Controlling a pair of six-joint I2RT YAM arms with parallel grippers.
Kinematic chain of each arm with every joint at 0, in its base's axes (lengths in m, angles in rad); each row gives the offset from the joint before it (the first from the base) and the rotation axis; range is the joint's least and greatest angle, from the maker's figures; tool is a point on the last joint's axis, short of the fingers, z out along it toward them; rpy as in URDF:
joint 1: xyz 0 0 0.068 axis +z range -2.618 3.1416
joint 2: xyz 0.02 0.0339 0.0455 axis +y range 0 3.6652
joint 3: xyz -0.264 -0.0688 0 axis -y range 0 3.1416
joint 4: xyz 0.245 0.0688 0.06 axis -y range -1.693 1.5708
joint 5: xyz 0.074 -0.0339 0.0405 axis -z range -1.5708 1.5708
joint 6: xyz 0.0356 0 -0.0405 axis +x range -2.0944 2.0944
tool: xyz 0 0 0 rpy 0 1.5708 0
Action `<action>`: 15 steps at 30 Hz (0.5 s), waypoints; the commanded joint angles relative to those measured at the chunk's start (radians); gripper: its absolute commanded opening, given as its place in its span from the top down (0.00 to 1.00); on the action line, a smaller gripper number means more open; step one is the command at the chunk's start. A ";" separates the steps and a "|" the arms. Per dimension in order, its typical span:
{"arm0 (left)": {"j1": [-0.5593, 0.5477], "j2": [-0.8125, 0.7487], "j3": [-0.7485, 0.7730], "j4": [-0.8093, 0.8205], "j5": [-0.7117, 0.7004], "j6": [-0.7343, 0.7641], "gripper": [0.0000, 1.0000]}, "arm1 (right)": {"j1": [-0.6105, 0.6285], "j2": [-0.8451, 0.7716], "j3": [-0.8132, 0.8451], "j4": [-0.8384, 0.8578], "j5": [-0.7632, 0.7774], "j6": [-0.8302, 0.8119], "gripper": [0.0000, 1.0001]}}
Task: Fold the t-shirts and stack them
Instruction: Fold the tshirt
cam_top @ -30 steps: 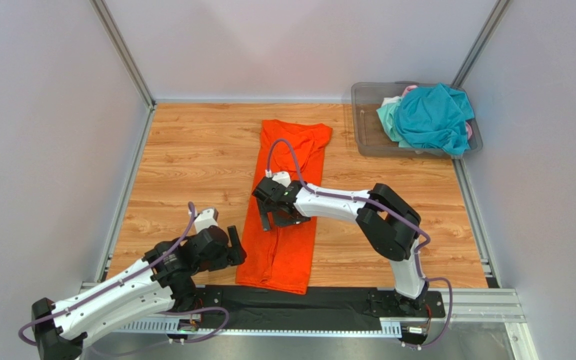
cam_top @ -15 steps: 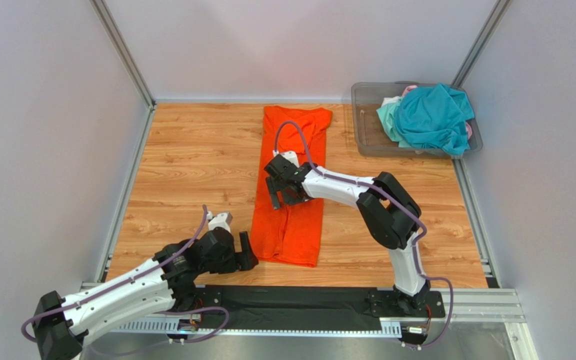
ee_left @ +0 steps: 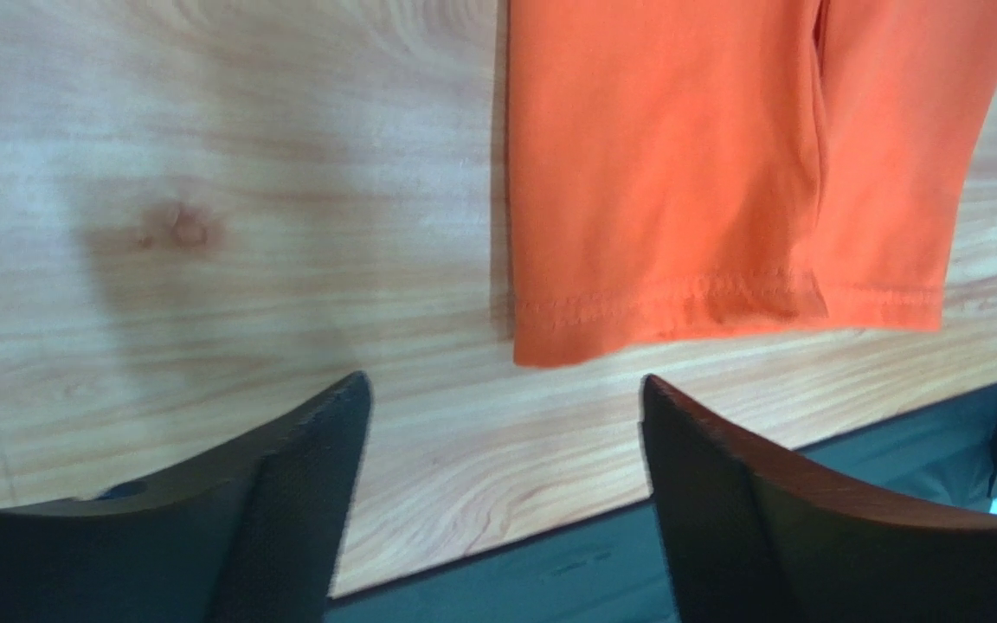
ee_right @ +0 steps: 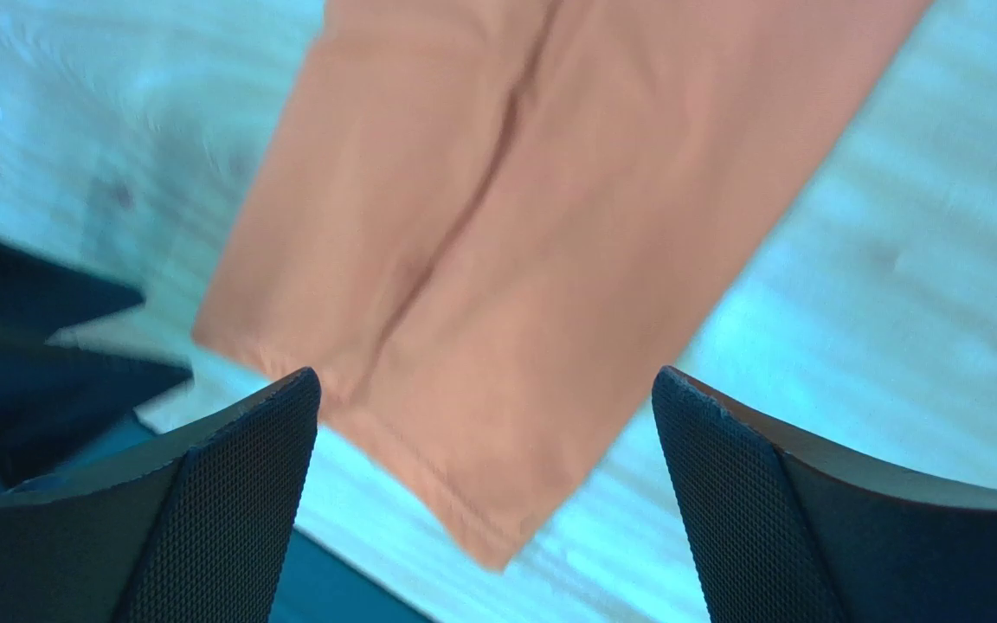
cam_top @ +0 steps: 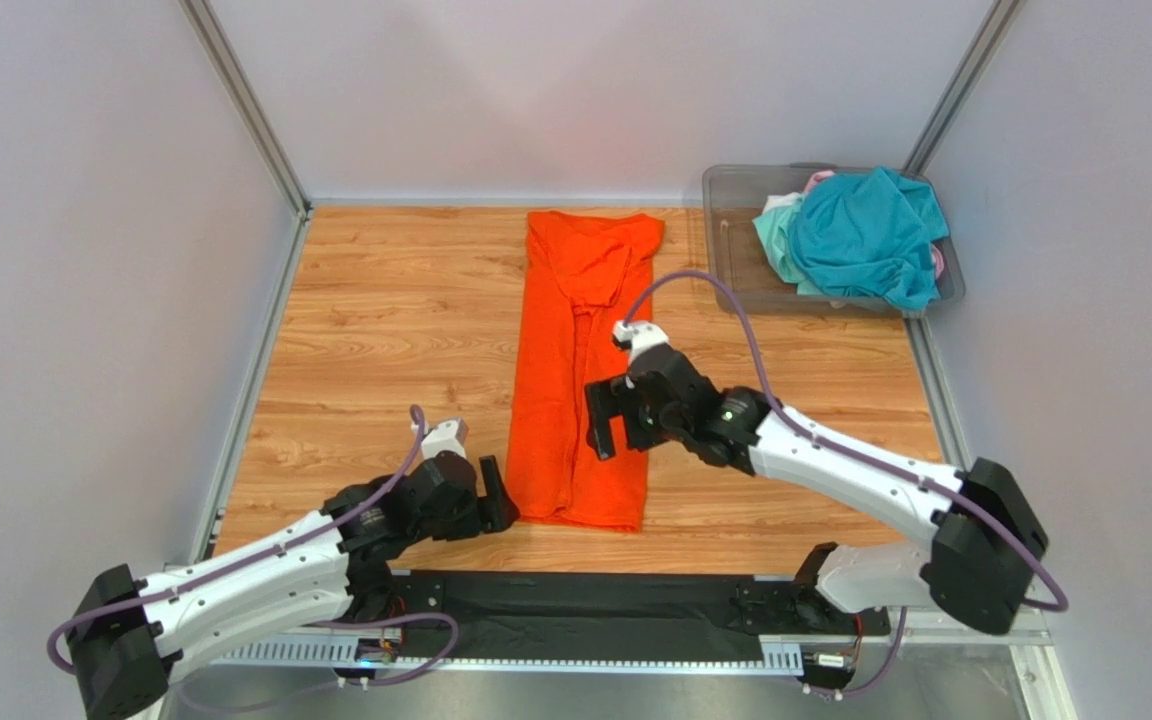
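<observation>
Left wrist view: the left gripper [ee_left: 504,390] holds its two dark fingers apart with nothing between them. Only bare wood lies in the gap. Just beyond the tips is the near left corner of the orange t-shirt [ee_left: 673,169], with its stitched hem. The fingers do not touch the cloth. Whether they touch the wood I cannot tell.

In the right wrist view the right gripper [ee_right: 484,377] also stands wide and holds nothing. It hangs above the near end of the orange t-shirt, and the hem shows between its fingers.

From the top external camera, the orange t-shirt lies flat on the wooden table [cam_top: 372,345], folded lengthways into a narrow strip. The strip runs from the far edge toward the near edge, about midway across. The left gripper sits low, just beside the strip's near left corner. The right arm reaches in from the right, its gripper over the strip's right side in the nearer half.

At the far right corner stands a clear grey bin [cam_top: 732,263]. A teal t-shirt [cam_top: 868,233] is heaped in it. A pale mint t-shirt [cam_top: 778,233] shows at its left, and a sliver of pink t-shirt [cam_top: 820,179] at the far rim.
</observation>
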 commanded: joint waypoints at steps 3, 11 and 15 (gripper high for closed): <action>-0.003 0.097 0.001 0.125 -0.038 -0.039 0.26 | 0.019 -0.123 -0.256 0.097 -0.104 0.188 0.00; -0.003 0.220 0.014 0.188 -0.038 -0.020 0.51 | 0.073 -0.135 -0.340 0.138 -0.121 0.343 0.02; -0.003 0.274 0.011 0.234 0.000 -0.011 0.62 | 0.117 -0.099 -0.332 0.108 -0.024 0.396 0.04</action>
